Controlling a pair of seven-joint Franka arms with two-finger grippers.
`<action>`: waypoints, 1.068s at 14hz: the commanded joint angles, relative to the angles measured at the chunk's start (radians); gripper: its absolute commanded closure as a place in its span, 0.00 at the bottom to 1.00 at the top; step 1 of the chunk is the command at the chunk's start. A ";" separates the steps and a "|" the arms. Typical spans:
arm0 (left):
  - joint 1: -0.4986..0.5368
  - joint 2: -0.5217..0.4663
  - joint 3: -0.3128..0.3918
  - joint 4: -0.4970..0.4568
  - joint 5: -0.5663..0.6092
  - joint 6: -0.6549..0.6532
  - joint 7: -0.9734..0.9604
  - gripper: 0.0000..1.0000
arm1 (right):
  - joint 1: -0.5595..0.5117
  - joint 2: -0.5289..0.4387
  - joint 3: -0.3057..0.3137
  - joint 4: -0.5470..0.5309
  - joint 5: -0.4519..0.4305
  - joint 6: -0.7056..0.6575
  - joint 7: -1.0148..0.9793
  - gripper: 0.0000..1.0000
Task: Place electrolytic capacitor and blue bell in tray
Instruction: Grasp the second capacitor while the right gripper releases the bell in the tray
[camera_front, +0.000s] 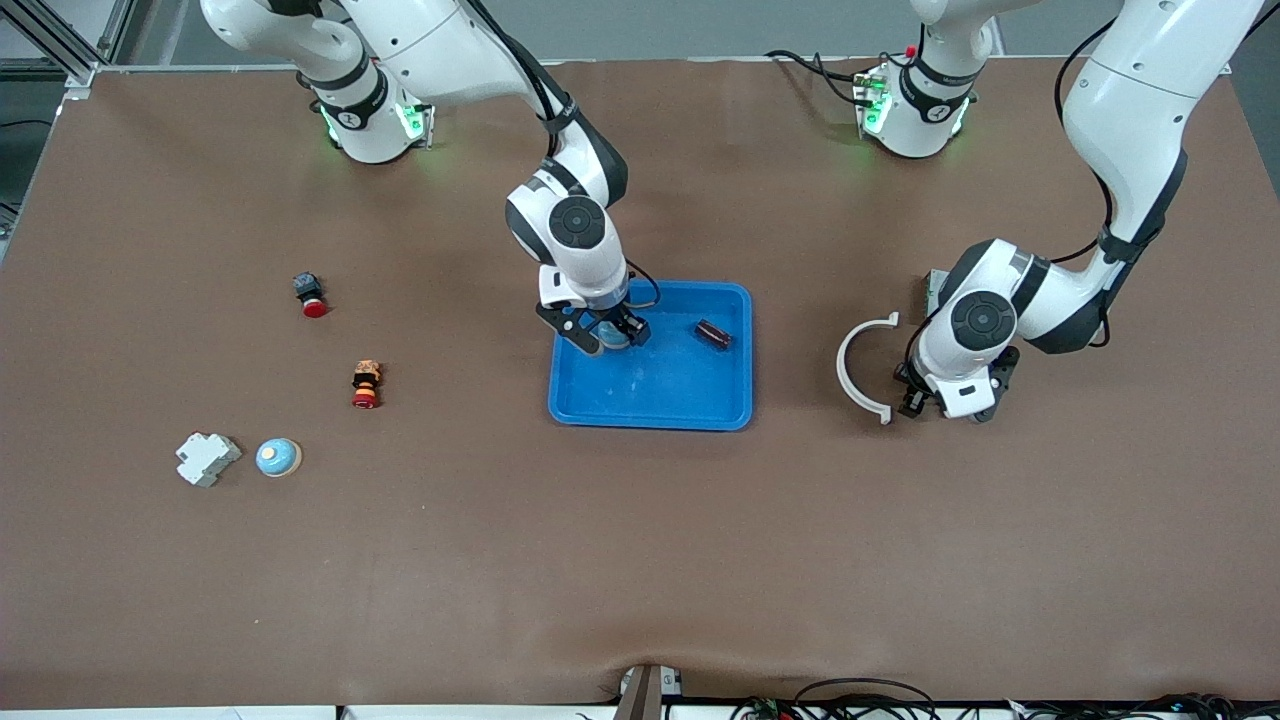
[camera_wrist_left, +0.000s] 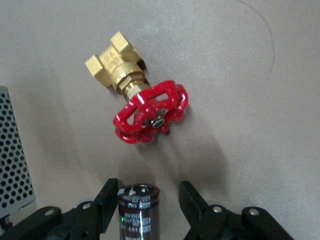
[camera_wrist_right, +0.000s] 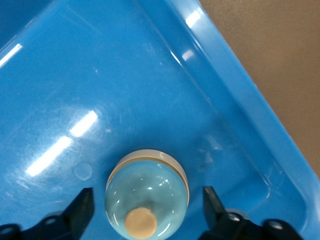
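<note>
**Bell set down in the tray, capacitor about to be gripped**

The right claw (camera_front: 606, 336) is spread wide, clear of the blue bell (camera_wrist_right: 147, 197) that sits in the tray (camera_front: 650, 410); it probably needs to lift away next. The left claw (camera_wrist_left: 150, 190) is low over the desk and half open around the electrolytic capacitor (camera_wrist_left: 138, 212), not yet clamped. It must pinch the capacitor, then carry it to the tray.

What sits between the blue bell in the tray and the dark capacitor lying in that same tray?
Nothing. Only bare blue floor of the tray separates the blue bell from the capacitor, as the front view shows.
</note>
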 joint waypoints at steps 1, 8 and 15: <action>0.002 0.002 -0.024 -0.007 0.017 0.004 -0.051 0.91 | 0.027 0.013 -0.021 0.021 -0.027 0.003 0.033 0.00; 0.007 -0.079 -0.050 0.008 0.015 -0.008 -0.036 1.00 | -0.006 -0.001 -0.033 0.209 -0.088 -0.301 -0.005 0.00; -0.001 -0.081 -0.181 0.158 -0.083 -0.147 -0.054 1.00 | -0.215 -0.134 -0.040 0.240 -0.130 -0.534 -0.511 0.00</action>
